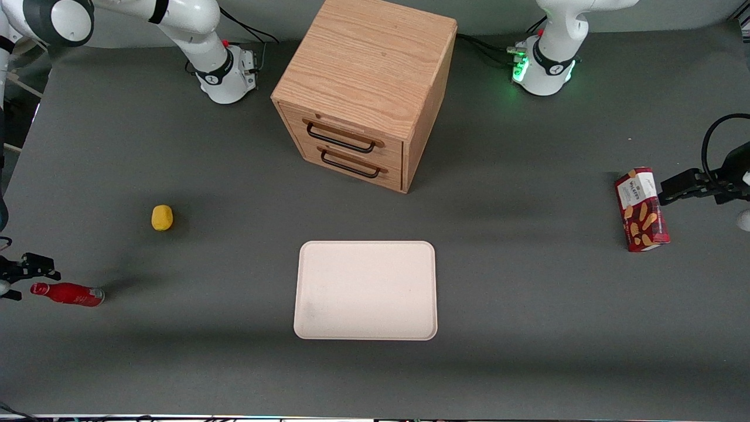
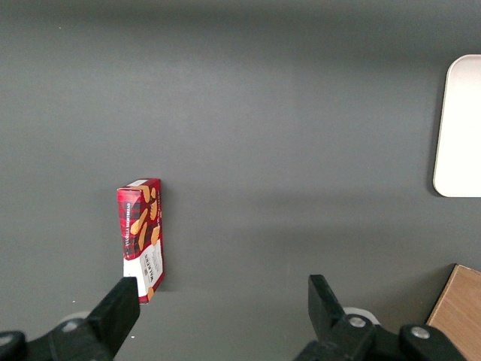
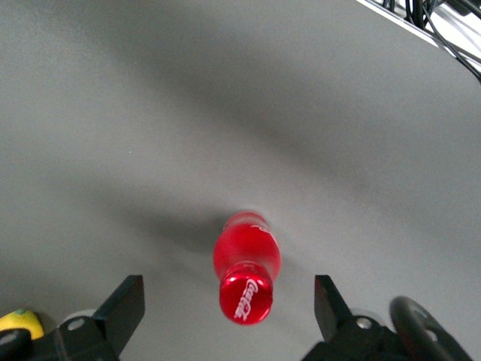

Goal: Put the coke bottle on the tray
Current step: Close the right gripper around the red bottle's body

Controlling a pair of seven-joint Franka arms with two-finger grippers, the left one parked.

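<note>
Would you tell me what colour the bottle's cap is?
Red, like the coke bottle itself, with white script lettering; clearest in the right wrist view, between the open gripper fingers.

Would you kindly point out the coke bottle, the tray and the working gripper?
coke bottle [image 1: 73, 294], front view, on its red body.
tray [image 1: 366, 290], front view, on its bare middle.
gripper [image 3: 229, 308], right wrist view, midway between its open fingertips, above the bottle's cap.

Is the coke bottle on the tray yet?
No, the coke bottle stands on the table by the open end effector; the tray is bare.
</note>
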